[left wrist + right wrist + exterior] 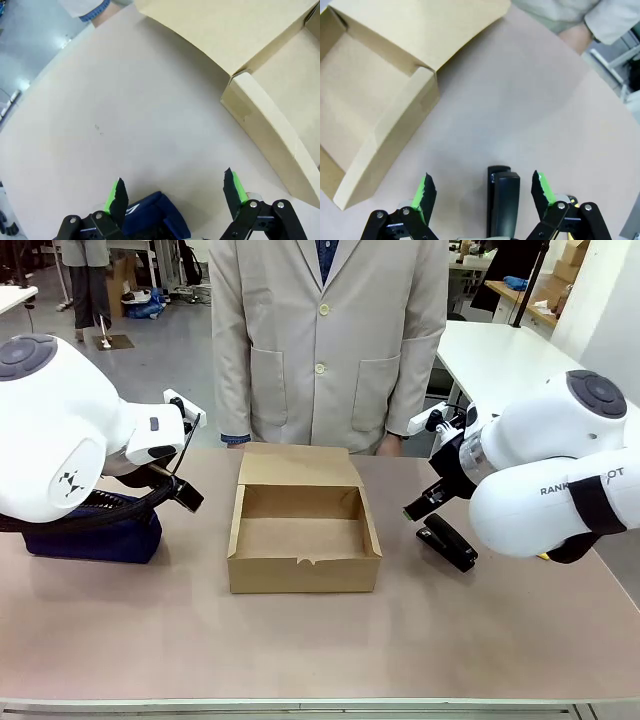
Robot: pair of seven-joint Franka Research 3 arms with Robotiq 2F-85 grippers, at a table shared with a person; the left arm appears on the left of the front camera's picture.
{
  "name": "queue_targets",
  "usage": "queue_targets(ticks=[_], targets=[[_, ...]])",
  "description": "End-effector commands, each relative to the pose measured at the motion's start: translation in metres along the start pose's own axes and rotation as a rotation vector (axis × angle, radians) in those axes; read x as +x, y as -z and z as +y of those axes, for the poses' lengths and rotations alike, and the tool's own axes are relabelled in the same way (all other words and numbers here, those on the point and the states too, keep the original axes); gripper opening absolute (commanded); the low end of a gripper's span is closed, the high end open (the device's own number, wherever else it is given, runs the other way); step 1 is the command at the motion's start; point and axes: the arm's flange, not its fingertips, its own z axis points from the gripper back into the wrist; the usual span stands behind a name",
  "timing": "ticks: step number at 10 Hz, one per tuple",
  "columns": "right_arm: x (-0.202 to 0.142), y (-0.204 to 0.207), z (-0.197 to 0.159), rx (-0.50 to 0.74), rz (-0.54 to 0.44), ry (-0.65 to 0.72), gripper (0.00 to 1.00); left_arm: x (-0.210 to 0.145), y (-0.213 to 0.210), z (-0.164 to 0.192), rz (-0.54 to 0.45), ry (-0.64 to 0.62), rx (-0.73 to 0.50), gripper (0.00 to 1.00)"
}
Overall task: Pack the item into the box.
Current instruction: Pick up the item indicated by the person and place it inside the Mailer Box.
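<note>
Open box (304, 575) between two arms

Its flap lies back toward the person (330, 340) standing behind it. Left of the box, the left gripper (188, 494) hangs by a navy pouch (95, 537); right of it, the right gripper (420, 506) hangs just above a black stapler (447, 543)

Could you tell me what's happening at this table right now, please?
Nothing is being held at the moment. An open brown cardboard box sits empty in the middle of the table, lid flap folded back toward a person standing at the far side. The left gripper hangs open above a navy pouch, and the right gripper hangs open over a black stapler lying to the right of the box. Packing has not begun.
</note>
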Motion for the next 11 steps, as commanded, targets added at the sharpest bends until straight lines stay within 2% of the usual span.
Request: queue_targets(ticks=[1,5,6,7,8,9,10,11], targets=[[0.000,0.000,0.000,0.000,0.000,0.001,1.00,0.000,0.000,0.000,0.000,0.000,0.000,1.00],[0.000,0.000,0.000,0.000,0.000,0.000,1.00,0.000,0.000,0.000,0.000,0.000,0.000,1.00],[0.014,-0.047,0.005,-0.049,-0.053,-0.021,1.00,0.000,-0.049,-0.001,0.063,-0.020,0.049,1.00],[0.019,-0.104,0.013,-0.169,-0.081,-0.021,1.00,-0.009,-0.111,-0.008,-0.070,-0.036,0.027,1.00],[0.016,-0.160,0.029,-0.228,-0.152,-0.048,1.00,-0.024,-0.169,-0.019,-0.208,-0.020,0.090,1.00],[0.008,-0.196,0.044,-0.304,-0.210,-0.063,1.00,-0.042,-0.205,-0.029,-0.331,0.001,0.125,1.00],[-0.003,-0.208,0.056,-0.374,-0.208,-0.077,1.00,-0.049,-0.216,-0.039,-0.402,-0.001,0.135,1.00],[0.040,-0.151,0.010,-0.216,-0.178,-0.067,1.00,0.038,-0.160,0.000,-0.219,-0.005,0.084,1.00]])
